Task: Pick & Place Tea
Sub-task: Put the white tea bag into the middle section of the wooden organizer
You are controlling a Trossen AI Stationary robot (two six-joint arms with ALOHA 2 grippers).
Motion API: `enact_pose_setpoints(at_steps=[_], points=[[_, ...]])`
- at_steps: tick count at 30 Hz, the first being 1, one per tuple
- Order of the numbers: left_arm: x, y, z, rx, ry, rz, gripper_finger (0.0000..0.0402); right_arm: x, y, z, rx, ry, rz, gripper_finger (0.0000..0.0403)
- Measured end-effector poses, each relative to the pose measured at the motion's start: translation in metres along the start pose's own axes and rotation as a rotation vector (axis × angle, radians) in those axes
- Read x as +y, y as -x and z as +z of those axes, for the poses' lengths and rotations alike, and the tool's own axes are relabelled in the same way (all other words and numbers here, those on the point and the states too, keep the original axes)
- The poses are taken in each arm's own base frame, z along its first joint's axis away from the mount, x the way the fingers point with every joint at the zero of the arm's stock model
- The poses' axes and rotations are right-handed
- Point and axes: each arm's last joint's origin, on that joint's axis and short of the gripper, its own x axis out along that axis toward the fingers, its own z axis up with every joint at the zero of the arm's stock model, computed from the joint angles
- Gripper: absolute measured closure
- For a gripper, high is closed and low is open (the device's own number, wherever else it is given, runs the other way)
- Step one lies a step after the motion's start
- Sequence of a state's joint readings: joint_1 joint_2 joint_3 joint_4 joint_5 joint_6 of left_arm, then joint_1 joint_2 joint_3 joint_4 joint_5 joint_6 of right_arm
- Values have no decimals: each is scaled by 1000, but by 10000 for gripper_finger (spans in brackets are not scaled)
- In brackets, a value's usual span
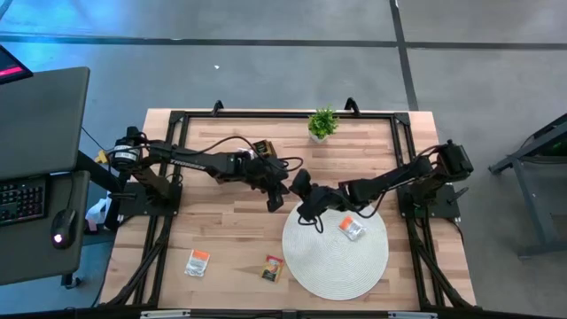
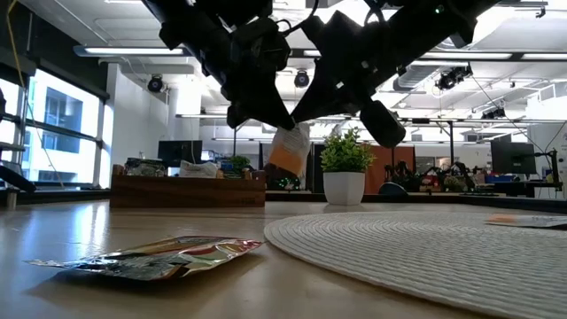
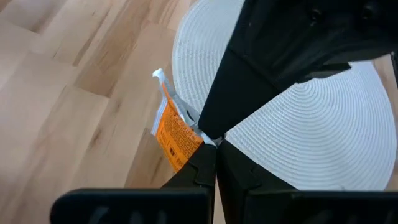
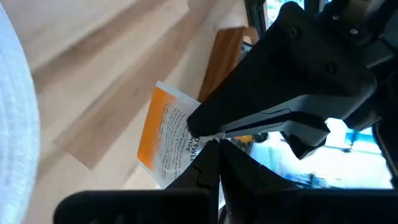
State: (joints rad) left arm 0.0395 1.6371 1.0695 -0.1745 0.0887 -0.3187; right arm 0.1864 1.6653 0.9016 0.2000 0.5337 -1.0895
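A white-and-orange tea sachet (image 2: 290, 151) hangs in the air between my two grippers, left of the round white woven mat (image 1: 337, 261). My left gripper (image 3: 214, 152) and my right gripper (image 4: 216, 149) are both shut on it, their tips meeting at the same spot. In the high view the left gripper (image 1: 277, 195) comes from the left and the right gripper (image 1: 303, 197) from the right. Another sachet (image 1: 353, 228) lies flat on the mat. Two more sachets (image 1: 197, 262) (image 1: 273, 268) lie flat on the table near its front edge. My left gripper pinches the sachet's upper edge (image 3: 198, 135) between its two fingers, slanting down from the table's left side. The sachet hangs below the fingertips, clear of the table. My right gripper pinches the same upper edge (image 4: 194, 138) between its two fingers, slanting down from the table's right side, right against the left gripper's tips. The sachet (image 4: 163, 134) hangs tilted below, clear of the table.
A small green potted plant (image 1: 322, 123) stands at the far edge. A brown wooden tray (image 1: 263, 147) sits at the back, partly under the left arm. A desk with keyboard and mouse (image 1: 35, 177) stands beyond the table's left side.
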Motion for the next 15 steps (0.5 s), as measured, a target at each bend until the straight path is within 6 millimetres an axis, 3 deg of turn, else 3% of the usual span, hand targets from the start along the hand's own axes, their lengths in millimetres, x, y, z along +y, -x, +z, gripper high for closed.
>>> enact_pose_setpoints(at_steps=[9,15], points=[[-1,0,-1,25,6,-53,401,0,0,1,-14,-9,6,394],[-1,-1,-4,45,33,-52,401,0,0,1,-40,85,16,336]])
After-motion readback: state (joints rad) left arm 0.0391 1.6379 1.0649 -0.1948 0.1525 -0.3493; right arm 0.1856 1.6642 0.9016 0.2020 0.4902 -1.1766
